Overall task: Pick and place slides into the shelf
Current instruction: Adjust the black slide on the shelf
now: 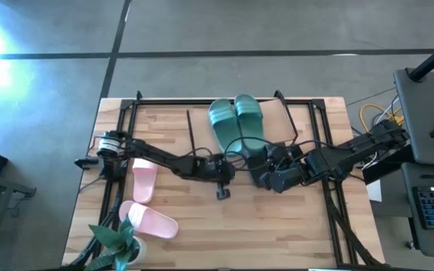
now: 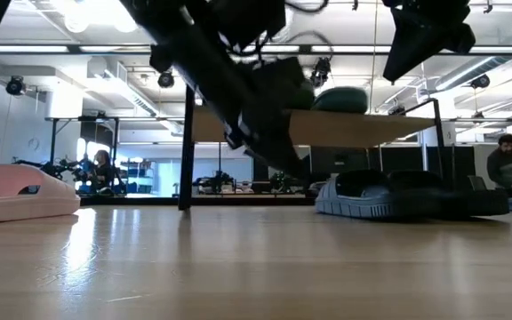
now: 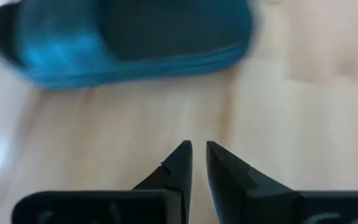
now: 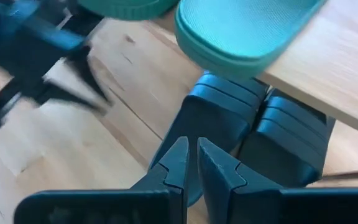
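from above, both arms meet mid-table in front of the shelf [image 1: 296, 113], which stands at the far edge with the teal pair [image 1: 237, 120] lying side by side on its plank. the two pink slides [image 1: 144, 181] lie apart near the left edge, one just beside a plant [image 1: 119, 241] at the near-left corner.

the low view adds what the top view hides: the black pair [image 2: 398, 196] sits on the table under the plank, right of centre, and one pink slide shows at the far left.

the left gripper [image 3: 199, 155] hangs over bare wood, fingers nearly together and holding nothing, with a teal-looking slide [image 3: 129, 37] lying crosswise just ahead of it.

the right gripper [image 4: 192, 155] is also almost closed and empty. its tips hover right over the heel of one black slide, the second black one snug beside it, and a teal heel [image 4: 241, 31] overhangs the plank edge above them.
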{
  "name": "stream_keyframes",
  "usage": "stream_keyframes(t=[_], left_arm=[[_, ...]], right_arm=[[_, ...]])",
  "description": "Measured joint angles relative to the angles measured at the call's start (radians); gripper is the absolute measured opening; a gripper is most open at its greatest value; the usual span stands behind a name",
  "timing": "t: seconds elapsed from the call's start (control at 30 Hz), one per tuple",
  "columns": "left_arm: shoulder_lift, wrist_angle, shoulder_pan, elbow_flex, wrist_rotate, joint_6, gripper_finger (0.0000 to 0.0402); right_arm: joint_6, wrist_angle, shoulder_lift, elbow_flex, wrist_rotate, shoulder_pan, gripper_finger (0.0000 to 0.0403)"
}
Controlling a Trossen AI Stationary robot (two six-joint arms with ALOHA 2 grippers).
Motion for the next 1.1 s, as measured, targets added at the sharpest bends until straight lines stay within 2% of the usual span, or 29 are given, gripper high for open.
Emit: stream_keyframes(t=[0.3, 0.47, 0.63, 0.77, 0.97, 1.1], left_arm=[[0.004, 0.012, 0.130, -0.033, -0.017, 0.009, 0.0033], [0.005, 0.122, 0.178, -0.032, 0.074, -0.003, 0.0033], [0.005, 0.136, 0.148, -0.030, 0.194, 0.001, 0.0033], [0.005, 0.123, 0.093, -0.033, 0.216, 0.003, 0.0033], [-0.010, 0.085, 0.066, -0.034, 0.127, 0.003, 0.0033], [-0.110, -0.036, 0.043, -0.034, 0.105, 0.004, 0.0033]], right_arm=[[0.003, 0.006, 0.000, 0.003, -0.012, 0.010, 0.0027], [0.015, 0.006, 0.000, 0.000, -0.028, 0.010, 0.0027], [0.021, 0.006, 0.000, -0.001, -0.029, 0.010, 0.0027], [0.021, 0.004, 0.000, -0.002, -0.026, 0.010, 0.0027], [0.018, 0.002, 0.000, -0.006, -0.023, 0.009, 0.0027], [0.018, 0.000, 0.000, -0.007, -0.041, 0.009, 0.0027]])
